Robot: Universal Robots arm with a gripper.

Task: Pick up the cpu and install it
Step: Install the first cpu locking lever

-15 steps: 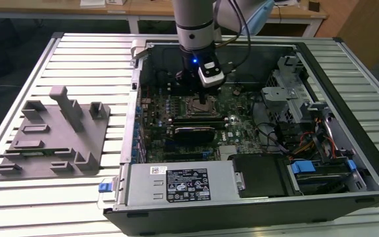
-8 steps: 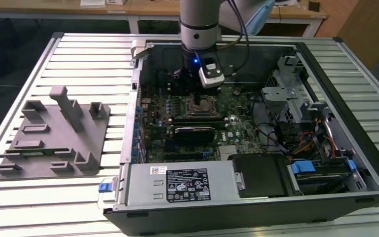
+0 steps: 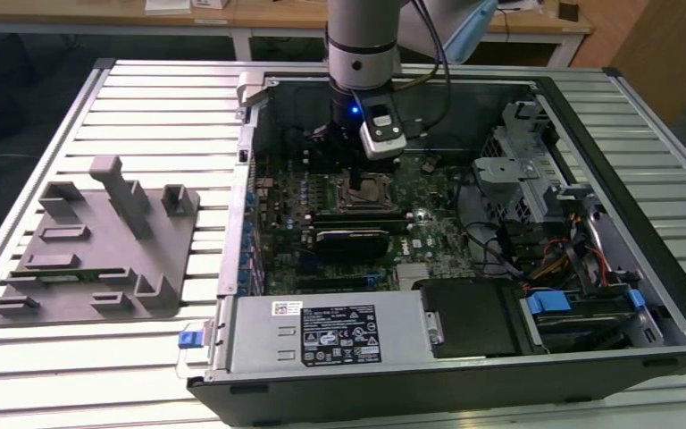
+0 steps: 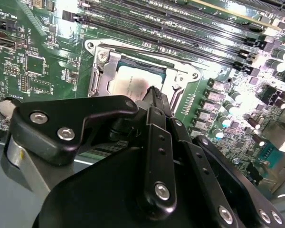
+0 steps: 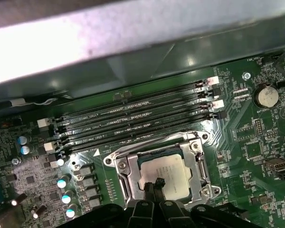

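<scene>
Where fingers point(image 5: 154, 186) touch, one cpu point(image 5: 168, 173)

We note the cpu point(image 5: 167, 175) has a matt silvery metal top, sitting in a bright, glossy metal socket frame point(image 5: 121, 172). The gripper point(image 4: 154, 92) links look like smooth black plastic or coated metal with shiny screw heads. The motherboard point(image 5: 256, 142) is glossy green. The table point(image 3: 153, 107) shows ribbed, satin pale metal.
</scene>
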